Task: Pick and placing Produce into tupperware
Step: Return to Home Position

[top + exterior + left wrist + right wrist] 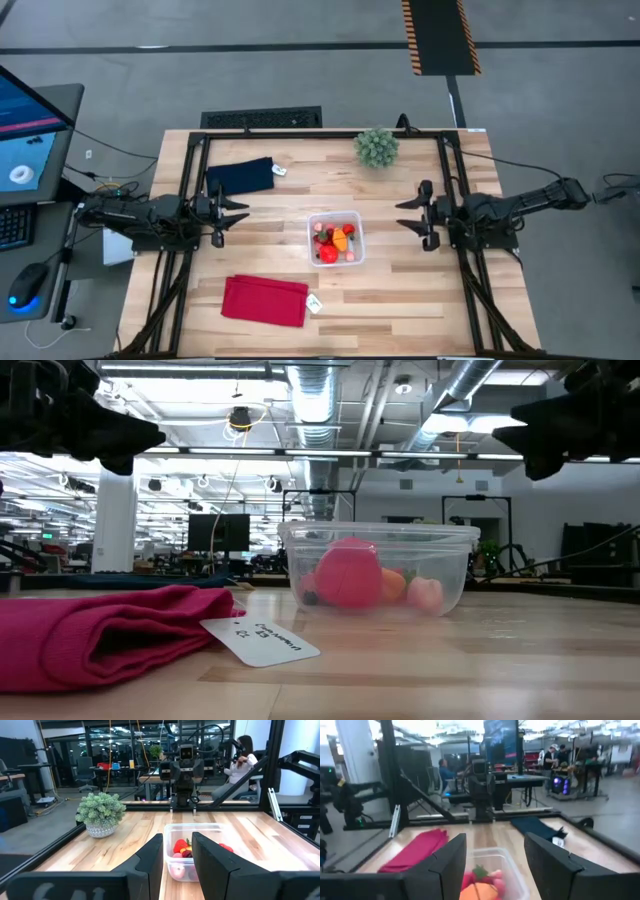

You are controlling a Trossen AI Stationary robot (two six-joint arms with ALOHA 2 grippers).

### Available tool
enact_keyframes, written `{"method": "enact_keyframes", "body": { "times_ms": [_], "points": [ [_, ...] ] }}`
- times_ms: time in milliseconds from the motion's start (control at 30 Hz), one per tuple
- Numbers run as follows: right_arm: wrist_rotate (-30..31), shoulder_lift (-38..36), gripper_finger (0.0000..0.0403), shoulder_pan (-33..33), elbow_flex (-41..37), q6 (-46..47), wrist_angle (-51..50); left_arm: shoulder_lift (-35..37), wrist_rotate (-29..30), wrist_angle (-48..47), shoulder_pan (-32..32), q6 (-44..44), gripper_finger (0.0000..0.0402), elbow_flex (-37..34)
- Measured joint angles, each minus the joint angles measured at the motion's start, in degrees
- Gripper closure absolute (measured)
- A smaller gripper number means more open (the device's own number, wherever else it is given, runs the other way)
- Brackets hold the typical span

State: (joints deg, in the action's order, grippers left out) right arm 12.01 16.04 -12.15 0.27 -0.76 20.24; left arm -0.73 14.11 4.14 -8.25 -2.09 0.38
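The clear tupperware point(336, 238) stands at the table's middle with several red, pink and orange toy produce pieces point(335, 241) inside it. It also shows in the low view point(378, 565), the left wrist view point(192, 850) and the right wrist view point(492, 870). My left gripper point(238, 218) hovers open at the table's left side, well apart from the container. My right gripper point(406, 213) hovers open at the right side, also apart from it. Both point toward the container.
A red cloth point(265, 300) with a white tag point(314, 304) lies near the table's near edge. A navy cloth point(241, 176) lies at the far left, and a green spiky plant ball point(377, 147) at the far edge. People show in the room beyond point(243, 755).
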Motion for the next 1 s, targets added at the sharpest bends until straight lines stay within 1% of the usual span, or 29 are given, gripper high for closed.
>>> {"method": "enact_keyframes", "body": {
  "times_ms": [67,200,233,300,400,433,467,567,633,733,867,1000],
  "points": [
    [-0.59,-0.92,0.0179,0.04,0.0,1.3,-0.21,0.0,0.0,0.0,0.0,0.07,0.0306,0.0],
    [-5.52,-2.5,0.0179,-0.64,0.0,3.85,-0.36,0.0,0.0,0.0,0.0,-0.57,0.0306,0.0],
    [-5.97,-3.22,0.0179,-0.86,0.0,4.54,-0.96,0.0,0.0,0.0,0.0,-0.47,0.0306,0.0],
    [-5.21,-5.14,0.0179,-1.11,-0.01,4.86,-3.0,0.0,0.0,0.0,0.0,0.22,0.0306,0.0],
    [-0.31,-7.36,0.0179,-0.94,0.0,5.22,-6.39,0.0,0.0,0.0,0.0,0.17,0.0306,0.0],
    [0.21,-8.21,0.0179,-0.78,0.0,4.84,-6.35,0.0,0.0,0.02,0.0,-0.26,0.0306,0.0],
    [-0.2,-9.22,0.0179,-0.78,0.0,3.83,-6.13,0.0,0.0,0.0,0.0,-0.59,0.0306,0.0],
    [-4.4,-12.76,0.0179,-1.21,0.0,0.72,-6.7,0.0,0.0,0.0,0.01,-0.26,0.0306,-0.02],
    [-5.12,-16.02,0.0179,-1.38,-0.01,0.46,-8.17,0.0,0.0,0.0,0.0,0.43,0.0306,0.0],
    [-3.09,-15.86,0.0179,-1.21,0.12,0.69,-11.19,-0.06,0.0,-0.02,0.02,0.65,0.0306,0.0],
    [2.47,-15.92,0.0179,-0.55,0.17,2.62,-15.24,-0.07,0.0,-0.01,0.01,0.73,0.0306,-0.01],
    [2.87,-15.86,0.0179,1.07,0.3,5.51,-17.93,-0.09,0.0,-0.02,0.0,0.75,0.0306,-0.01]
  ]
}}
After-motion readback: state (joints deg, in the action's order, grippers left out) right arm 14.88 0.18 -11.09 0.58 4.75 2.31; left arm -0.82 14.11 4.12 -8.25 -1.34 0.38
